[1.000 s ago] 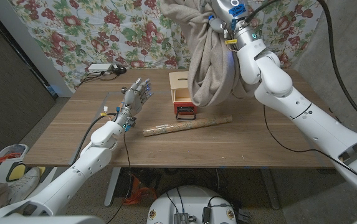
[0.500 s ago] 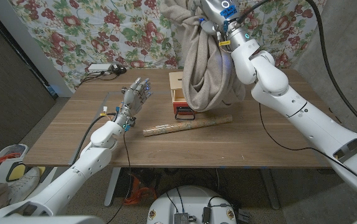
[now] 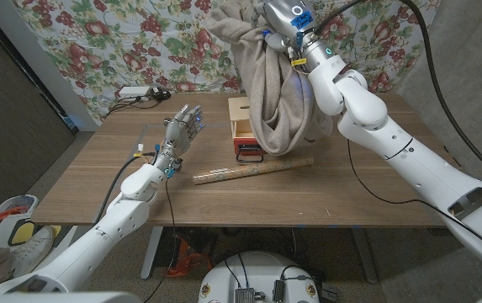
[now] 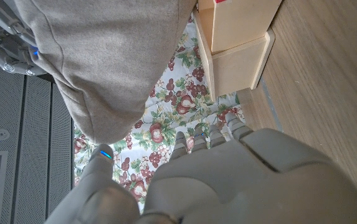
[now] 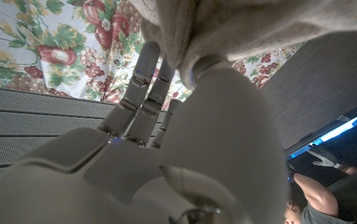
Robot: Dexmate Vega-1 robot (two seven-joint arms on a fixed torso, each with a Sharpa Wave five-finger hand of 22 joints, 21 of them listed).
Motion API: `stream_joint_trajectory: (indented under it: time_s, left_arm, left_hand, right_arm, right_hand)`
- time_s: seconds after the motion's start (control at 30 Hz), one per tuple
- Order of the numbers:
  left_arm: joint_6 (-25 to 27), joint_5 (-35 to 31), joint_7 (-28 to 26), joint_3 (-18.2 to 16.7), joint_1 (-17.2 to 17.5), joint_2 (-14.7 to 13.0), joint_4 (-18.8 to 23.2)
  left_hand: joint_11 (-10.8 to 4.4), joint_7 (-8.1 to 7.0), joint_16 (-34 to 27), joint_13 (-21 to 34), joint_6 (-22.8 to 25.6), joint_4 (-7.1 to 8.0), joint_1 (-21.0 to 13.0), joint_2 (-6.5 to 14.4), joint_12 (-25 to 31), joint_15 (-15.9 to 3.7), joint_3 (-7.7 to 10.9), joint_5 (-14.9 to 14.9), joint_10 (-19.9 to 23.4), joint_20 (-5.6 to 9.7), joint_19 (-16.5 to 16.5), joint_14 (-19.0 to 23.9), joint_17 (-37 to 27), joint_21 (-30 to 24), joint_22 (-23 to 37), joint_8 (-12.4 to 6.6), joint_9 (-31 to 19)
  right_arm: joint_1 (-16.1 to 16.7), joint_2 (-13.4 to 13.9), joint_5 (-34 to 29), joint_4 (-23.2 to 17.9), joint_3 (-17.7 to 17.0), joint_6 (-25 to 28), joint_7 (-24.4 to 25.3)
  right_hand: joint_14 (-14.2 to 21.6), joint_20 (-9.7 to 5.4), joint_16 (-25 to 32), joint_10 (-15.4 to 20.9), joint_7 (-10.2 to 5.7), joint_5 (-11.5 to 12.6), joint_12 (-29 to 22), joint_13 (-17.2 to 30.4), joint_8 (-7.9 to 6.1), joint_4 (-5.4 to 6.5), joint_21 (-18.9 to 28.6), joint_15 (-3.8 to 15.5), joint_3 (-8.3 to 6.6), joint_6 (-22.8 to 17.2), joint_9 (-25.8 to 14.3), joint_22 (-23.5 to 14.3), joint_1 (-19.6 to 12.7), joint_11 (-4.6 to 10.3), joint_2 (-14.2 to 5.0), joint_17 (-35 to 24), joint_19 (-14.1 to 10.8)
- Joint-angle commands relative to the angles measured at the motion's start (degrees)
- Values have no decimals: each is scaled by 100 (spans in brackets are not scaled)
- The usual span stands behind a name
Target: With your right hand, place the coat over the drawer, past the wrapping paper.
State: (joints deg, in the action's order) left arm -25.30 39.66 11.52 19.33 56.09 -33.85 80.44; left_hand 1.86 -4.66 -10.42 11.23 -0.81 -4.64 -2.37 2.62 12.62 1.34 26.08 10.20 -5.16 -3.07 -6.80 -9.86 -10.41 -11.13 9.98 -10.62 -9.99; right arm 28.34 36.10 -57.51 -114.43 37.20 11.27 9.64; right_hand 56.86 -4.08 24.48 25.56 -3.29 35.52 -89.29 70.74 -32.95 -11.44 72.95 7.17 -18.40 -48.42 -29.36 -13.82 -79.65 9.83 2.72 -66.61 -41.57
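A beige coat (image 3: 272, 80) hangs bunched from my right hand (image 3: 279, 18), which grips it high above the table's back. Its lower folds dangle in front of a small wooden drawer box (image 3: 242, 119) with a red front and a black handle. A roll of brown wrapping paper (image 3: 253, 171) lies on the table in front of the drawer. My left hand (image 3: 182, 132) is raised over the table's left part, fingers apart and holding nothing. The coat (image 4: 103, 56) and the drawer box (image 4: 240, 43) also show in the left wrist view. My right hand (image 5: 184, 149) has the coat (image 5: 228, 31) between its thumb and fingers.
The wooden table (image 3: 375, 185) stands before a floral curtain (image 3: 106, 42). A white power strip with cables (image 3: 140, 93) lies at the table's back left corner. A cable runs across the right side of the table.
My right hand has carried the coat slightly leftward. The left hand has stayed put.
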Motion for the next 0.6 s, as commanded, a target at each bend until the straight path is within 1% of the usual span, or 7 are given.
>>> stream_joint_trajectory:
  time_s: [0.03,0.23,0.6]
  left_arm:
    - [-57,-48,-203,-107,288,-139,339]
    - [-83,-83,-330,-186,454,-225,534]
    - [-132,-155,-427,-248,608,-315,775]
  left_hand:
    - [-28,-15,-25,8,17,8,21,13,6,31,-30,19,25,-15,13,-385,-7,-5,17,-13,-20]
    - [-17,-11,-25,8,28,8,21,14,7,33,-31,19,30,-16,10,-385,-7,-4,17,-15,-20]
    - [-12,10,-25,7,46,7,20,14,7,31,-33,19,32,-18,9,-385,-7,-4,17,-17,-20]
  right_arm:
    - [-120,-114,137,246,195,-407,-124]
    - [-172,-181,201,384,256,-525,-135]
    - [-250,-263,333,559,391,-750,-239]
  right_hand:
    - [195,-705,-7,-21,-8,66,-50,26,-23,270,49,593,-497,-9,-13,6,-17,17,28,-17,33]
    - [197,-706,-12,-18,-8,77,-51,26,-25,269,70,594,-503,-4,-18,19,-15,19,32,-23,41]
    - [195,-709,-29,-15,-13,100,-51,26,-25,272,113,592,-517,0,-18,47,-5,19,38,-35,70]
